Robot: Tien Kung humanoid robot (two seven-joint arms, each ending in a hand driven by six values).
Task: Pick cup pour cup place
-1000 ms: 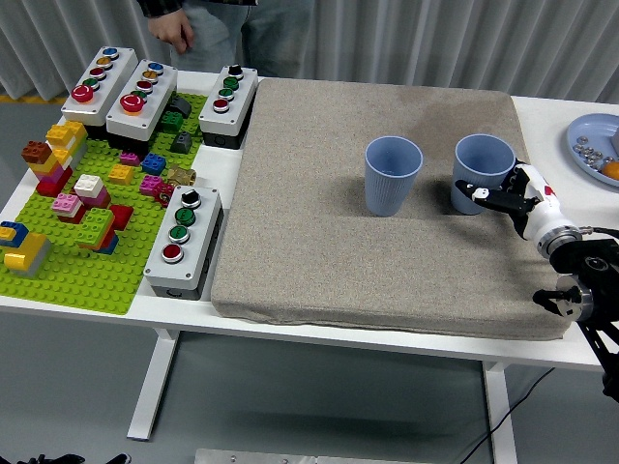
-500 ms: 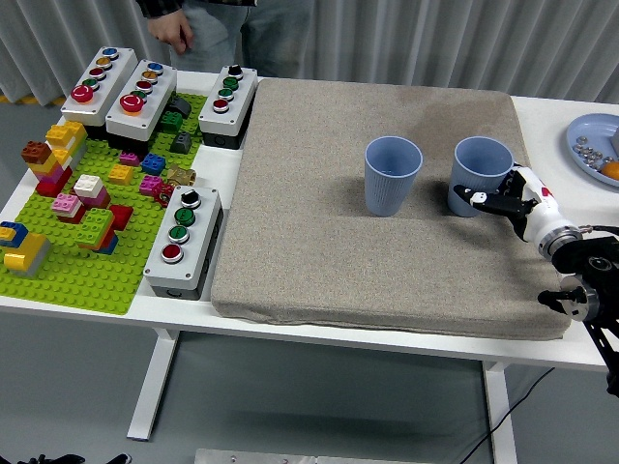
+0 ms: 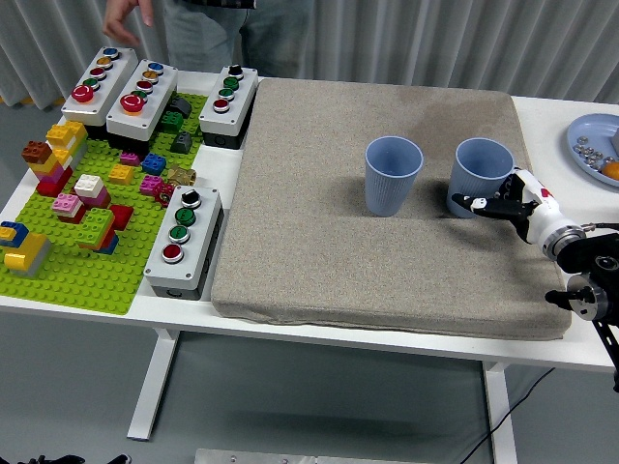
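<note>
right hand (image 3: pixel 505 204) at cup (image 3: pixel 482 175) (upright), mat edge (image 3: pixel 530 145) near

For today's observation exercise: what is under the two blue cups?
Both cups stand upright on a grey mat that covers part of the white table. The tabletop beneath the mat is hidden.

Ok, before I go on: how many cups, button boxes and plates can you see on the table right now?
Blue cups: 2, the left cup and the right cup, which is beside the right hand
Button boxes: 4
Blue plates: 1, partly cut off at the right edge
Total: 7
</note>
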